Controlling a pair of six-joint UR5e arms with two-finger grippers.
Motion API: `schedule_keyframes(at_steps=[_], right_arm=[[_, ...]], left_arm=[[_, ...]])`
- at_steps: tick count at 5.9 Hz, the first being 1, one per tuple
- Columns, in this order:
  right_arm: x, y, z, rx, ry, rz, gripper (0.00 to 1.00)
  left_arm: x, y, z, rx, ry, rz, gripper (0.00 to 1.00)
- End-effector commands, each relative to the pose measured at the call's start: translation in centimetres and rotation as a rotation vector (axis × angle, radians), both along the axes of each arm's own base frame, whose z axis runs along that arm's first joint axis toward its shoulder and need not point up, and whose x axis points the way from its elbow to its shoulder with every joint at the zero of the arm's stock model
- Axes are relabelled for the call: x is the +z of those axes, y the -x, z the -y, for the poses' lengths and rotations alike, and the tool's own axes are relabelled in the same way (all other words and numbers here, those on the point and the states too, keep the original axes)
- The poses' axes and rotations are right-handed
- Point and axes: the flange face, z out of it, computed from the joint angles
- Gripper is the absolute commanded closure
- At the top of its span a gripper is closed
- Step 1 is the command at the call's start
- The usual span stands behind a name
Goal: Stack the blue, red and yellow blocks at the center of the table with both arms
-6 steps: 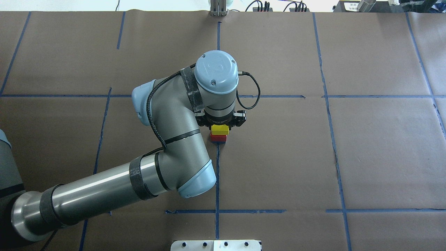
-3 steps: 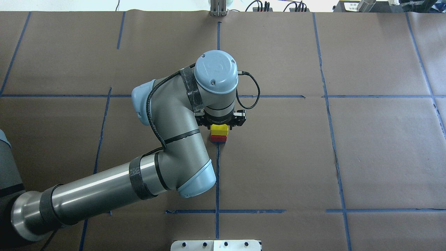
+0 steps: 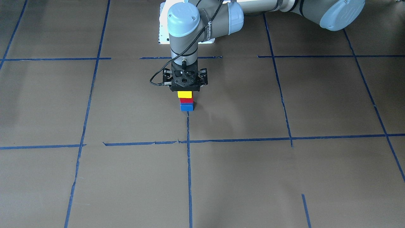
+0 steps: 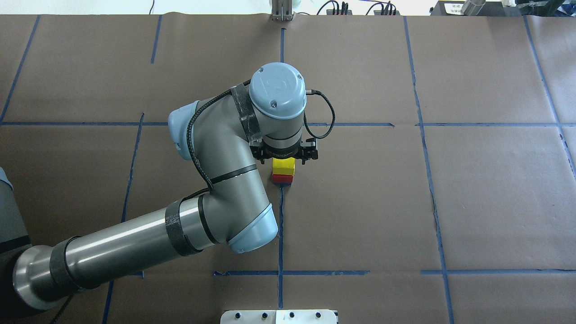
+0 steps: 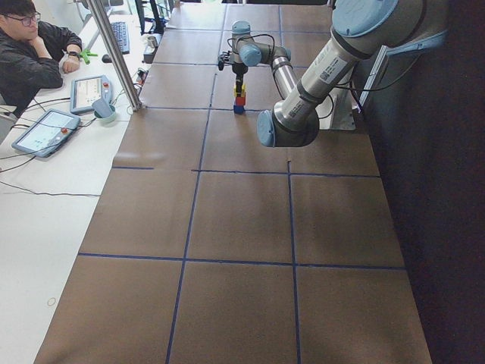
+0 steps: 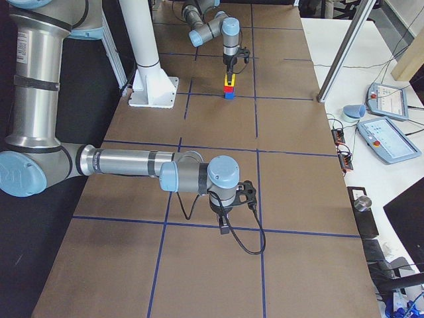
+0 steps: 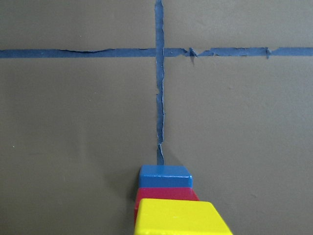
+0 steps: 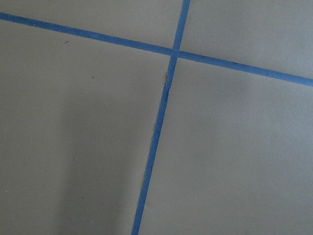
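Observation:
A stack stands at the table's center on a tape line: blue block point(image 3: 187, 107) at the bottom, red block point(image 3: 186, 100) on it, yellow block point(image 3: 184, 94) on top. The left wrist view shows the same stack: blue point(image 7: 165, 177), red point(image 7: 166, 194), yellow point(image 7: 178, 218). My left gripper point(image 3: 186, 86) hangs straight over the yellow block point(image 4: 283, 166), its linkages spread wide, open; its fingertips are hidden. My right gripper point(image 6: 228, 207) shows only in the exterior right view, low over bare table far from the stack; I cannot tell if it is open or shut.
The table is brown paper with blue tape lines. A white base plate point(image 4: 279, 316) sits at the robot's edge. A white post point(image 6: 142, 40) stands beside it. An operator point(image 5: 30, 45) sits at a side desk with tablets point(image 5: 45, 130).
My left arm has shifted slightly, its wrist drawing a little up from the stack. The blocks have not moved.

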Motion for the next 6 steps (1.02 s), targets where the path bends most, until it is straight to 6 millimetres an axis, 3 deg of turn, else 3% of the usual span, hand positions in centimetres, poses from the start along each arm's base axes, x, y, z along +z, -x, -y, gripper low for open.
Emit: schedule_keyframes(at_steps=[1, 2, 3, 4, 6], right_arm=[[0.0, 0.0, 0.0, 0.000, 0.000, 0.000, 0.00], [0.0, 0.0, 0.0, 0.000, 0.000, 0.000, 0.00], [0.1, 0.0, 0.0, 0.000, 0.001, 0.000, 0.00], [0.2, 0.0, 0.0, 0.000, 0.004, -0.001, 0.00], [0.5, 0.0, -0.1, 0.000, 0.009, -0.001, 0.00]], left_arm=[[-1.8, 3.5, 1.1, -0.030, -0.011, -0.015, 0.01], [-2.5, 6.9, 1.4, -0.028, -0.025, -0.009, 0.01], [0.3, 11.3, 1.9, 0.040, -0.059, 0.002, 0.01], [6.1, 18.1, 2.9, 0.108, -0.094, -0.003, 0.01], [20.7, 34.2, 8.1, 0.255, -0.193, 0.065, 0.01]])
